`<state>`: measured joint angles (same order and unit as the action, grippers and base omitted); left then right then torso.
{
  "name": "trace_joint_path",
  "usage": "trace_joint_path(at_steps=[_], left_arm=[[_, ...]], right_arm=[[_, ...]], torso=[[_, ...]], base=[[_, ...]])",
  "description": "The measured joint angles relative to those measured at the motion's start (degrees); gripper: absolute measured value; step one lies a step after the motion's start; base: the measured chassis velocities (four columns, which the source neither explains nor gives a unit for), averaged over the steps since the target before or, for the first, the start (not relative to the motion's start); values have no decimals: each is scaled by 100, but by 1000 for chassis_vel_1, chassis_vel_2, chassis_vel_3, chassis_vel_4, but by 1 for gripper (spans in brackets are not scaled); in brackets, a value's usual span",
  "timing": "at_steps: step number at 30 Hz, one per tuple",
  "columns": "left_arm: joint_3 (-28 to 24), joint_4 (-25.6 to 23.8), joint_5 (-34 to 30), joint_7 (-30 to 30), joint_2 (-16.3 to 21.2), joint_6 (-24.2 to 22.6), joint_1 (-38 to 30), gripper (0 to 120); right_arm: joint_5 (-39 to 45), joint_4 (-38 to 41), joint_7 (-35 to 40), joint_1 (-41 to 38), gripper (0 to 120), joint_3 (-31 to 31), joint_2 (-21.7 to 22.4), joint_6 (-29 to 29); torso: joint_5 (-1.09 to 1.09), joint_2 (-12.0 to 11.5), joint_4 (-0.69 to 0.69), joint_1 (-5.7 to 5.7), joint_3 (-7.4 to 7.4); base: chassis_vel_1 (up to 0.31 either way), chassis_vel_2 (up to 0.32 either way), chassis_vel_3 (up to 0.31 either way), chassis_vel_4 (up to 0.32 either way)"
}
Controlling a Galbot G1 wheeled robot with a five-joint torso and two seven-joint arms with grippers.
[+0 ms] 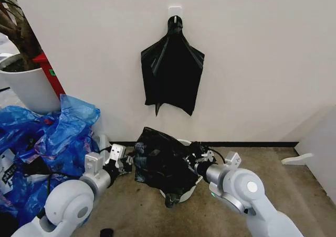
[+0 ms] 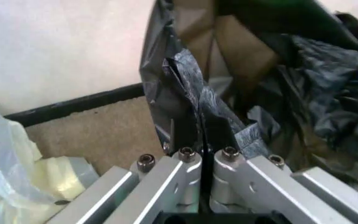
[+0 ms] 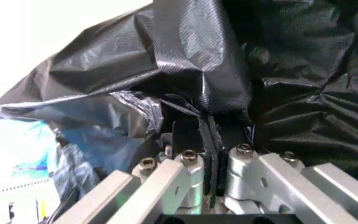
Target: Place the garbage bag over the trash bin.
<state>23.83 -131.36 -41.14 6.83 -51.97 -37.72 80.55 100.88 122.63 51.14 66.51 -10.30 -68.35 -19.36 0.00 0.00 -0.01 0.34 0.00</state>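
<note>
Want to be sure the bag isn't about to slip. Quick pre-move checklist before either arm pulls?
1. Left hand grip: ok, fingers closed on a fold of the garbage bag, seen in the left wrist view.
2. Right hand grip: ok, fingers shut on the film, seen in the right wrist view.
3. Bag over the trash bin: not ok, bunched on top and down the front; the bin's lower side is bare.
4. Bag mouth around the rim: cannot tell, rim mostly hidden by film.
5. Bin upright: ok, though mostly covered.
6. Blue bags beside the left arm: ok, apart from the bin.
</note>
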Motion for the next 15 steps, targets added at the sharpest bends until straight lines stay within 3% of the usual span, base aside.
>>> trace_joint_path(at_steps=[3, 8, 15], left_arm=[[48, -223, 34, -50, 6, 23, 59, 0], [187, -552, 35, -52, 38, 54, 73, 0], [211, -653, 48, -43, 12, 119, 66, 0]], right_arm=[[-40, 22, -4, -104, 0, 36, -25, 21], [67, 712, 52, -356, 0, 104, 158, 168], [441, 1622, -20, -628, 0, 78, 469, 209]], torso=[[2, 0, 1, 0, 0], [1, 0, 0, 0, 0], [0, 0, -1, 0, -1]], base=[[0, 0, 0, 0], [0, 0, 0, 0], [0, 0, 0, 0]])
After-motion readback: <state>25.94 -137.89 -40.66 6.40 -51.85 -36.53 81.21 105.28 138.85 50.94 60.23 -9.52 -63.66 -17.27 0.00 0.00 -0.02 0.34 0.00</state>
